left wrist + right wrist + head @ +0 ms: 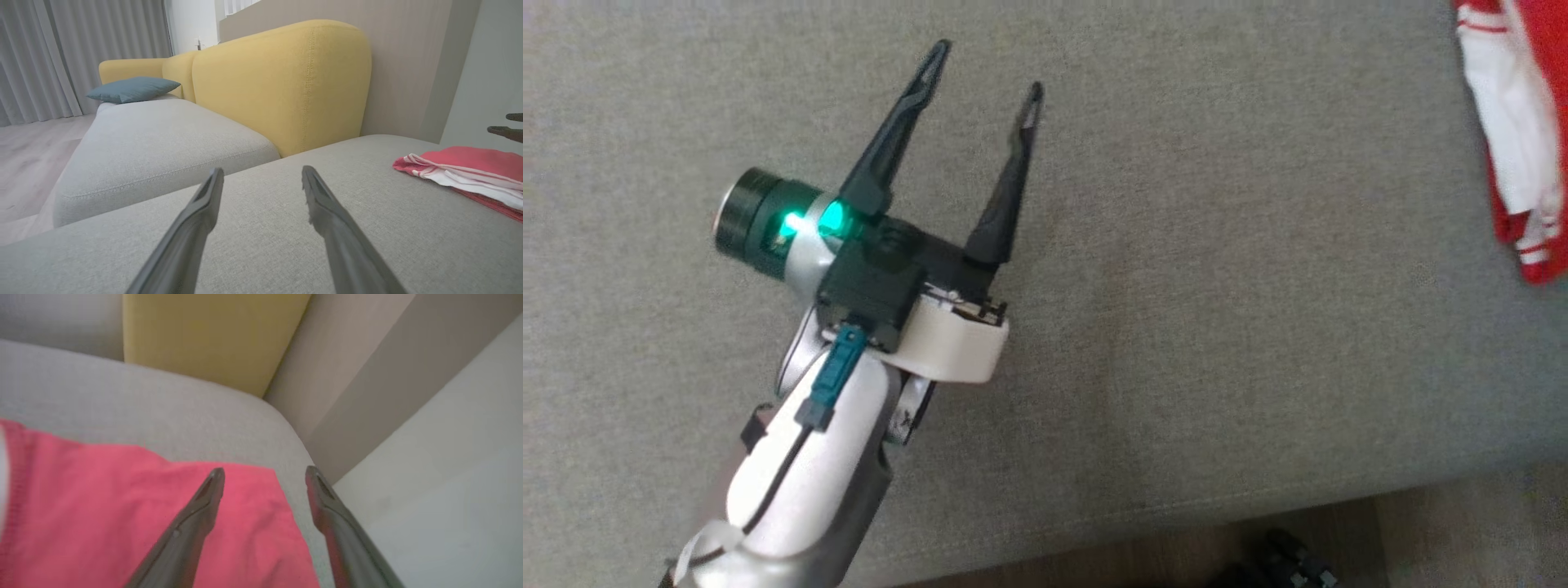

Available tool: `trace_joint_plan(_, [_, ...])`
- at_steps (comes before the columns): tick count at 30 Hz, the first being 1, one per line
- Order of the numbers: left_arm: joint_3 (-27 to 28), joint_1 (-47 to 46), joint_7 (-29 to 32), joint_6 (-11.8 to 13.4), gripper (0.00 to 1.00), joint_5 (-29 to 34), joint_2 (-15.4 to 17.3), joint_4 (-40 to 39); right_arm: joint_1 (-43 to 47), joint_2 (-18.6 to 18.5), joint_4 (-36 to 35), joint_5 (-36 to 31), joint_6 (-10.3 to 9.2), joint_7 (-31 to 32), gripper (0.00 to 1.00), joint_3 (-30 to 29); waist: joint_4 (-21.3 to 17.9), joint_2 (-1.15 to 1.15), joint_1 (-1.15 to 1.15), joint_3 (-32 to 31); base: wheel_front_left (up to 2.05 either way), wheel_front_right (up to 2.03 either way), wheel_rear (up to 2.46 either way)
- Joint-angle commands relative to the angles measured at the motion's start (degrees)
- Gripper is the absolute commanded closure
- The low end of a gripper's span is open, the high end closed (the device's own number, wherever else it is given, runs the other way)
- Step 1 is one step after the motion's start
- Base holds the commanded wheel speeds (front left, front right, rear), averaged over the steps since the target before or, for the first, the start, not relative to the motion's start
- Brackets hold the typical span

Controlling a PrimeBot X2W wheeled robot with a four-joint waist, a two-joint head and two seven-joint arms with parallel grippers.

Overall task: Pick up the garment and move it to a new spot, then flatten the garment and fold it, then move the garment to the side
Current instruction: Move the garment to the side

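Grey seat [1217, 286]: woven upholstery ran under both arms, its front edge nearest me, with a strip of floor [1462, 506] showing below that edge.
Left tool [988, 67]: hovered over bare seat fabric, its two long dark fingers spread wide with nothing between them. A green light glowed on the wrist behind it.
Garment [470, 171]: red with white stripes and a white panel, it lay in a low layered pile on the seat. It was well apart from the left arm, off to that arm's right, near the seat's far right corner.
Right tool [265, 471]: hung over the garment's far edge, fingers wide apart and gripping nothing. One finger was over red cloth, the other over the seat's rim beside the wall. Whether the tips touched the cloth, I could not tell.
Yellow backrest [286, 81]: rose behind the seat, left of the red pile.
Second seat [163, 134]: paler grey, further along the sofa.
Blue cushion [132, 89]: rested at that seat's far end, against the yellow back.
Curtains [61, 53]: grey, hung down to the floor at the far side.
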Motion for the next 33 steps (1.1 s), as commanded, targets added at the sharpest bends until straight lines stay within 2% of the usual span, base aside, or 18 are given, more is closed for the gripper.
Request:
trace_joint_plan(1, [2.5,1.4,-0.3,0.8,0.0,-0.5,0.9,-1.7,3.8,0.5,-3.7,0.1,-0.04,-2.2,0.0,-0.6,-0.1,0.0,-0.01,-2.1,0.0,0.0,0.0])
trace_joint_plan(5, [4.1,4.4,-0.3,2.1,0.0,-1.6,1.4,-1.4,9.8,6.8,-11.3,2.2,-0.04,-5.9,0.0,0.3,-0.3,0.0,-0.01,-5.8,0.0,0.0,0.0])
trace_joint_plan(12, [8.0,10.6,-0.3,4.7,0.0,-3.9,1.9,-0.5,22.1,16.1,-26.9,5.5,-0.04,-6.6,0.0,8.1,0.9,0.0,-0.01,-11.6,0.0,0.0,0.0])
trace_joint_plan(15, [9.5,12.7,-0.3,5.5,0.0,-4.6,2.1,-0.3,25.6,18.0,-31.5,6.9,-0.04,-6.0,0.0,11.9,2.2,0.0,-0.01,-13.6,0.0,0.0,0.0])
trace_joint_plan(21, [13.1,16.6,-0.3,6.7,0.0,-6.1,2.7,0.9,30.2,21.0,-37.0,8.7,-0.04,-4.7,0.0,15.5,5.3,0.0,-0.01,-16.9,0.0,0.0,0.0])
trace_joint_plan(27, [15.7,20.2,-0.3,6.8,0.0,-7.3,3.6,2.2,33.6,22.3,-39.3,9.2,-0.04,-3.3,0.0,15.8,6.6,0.0,-0.01,-20.0,0.0,0.0,0.0])
trace_joint_plan(33, [16.8,23.9,-0.3,5.8,0.0,-8.4,4.1,3.6,37.9,23.3,-41.1,9.3,-0.04,-1.8,0.0,15.7,7.0,0.0,-0.01,-23.9,0.0,0.0,0.0])
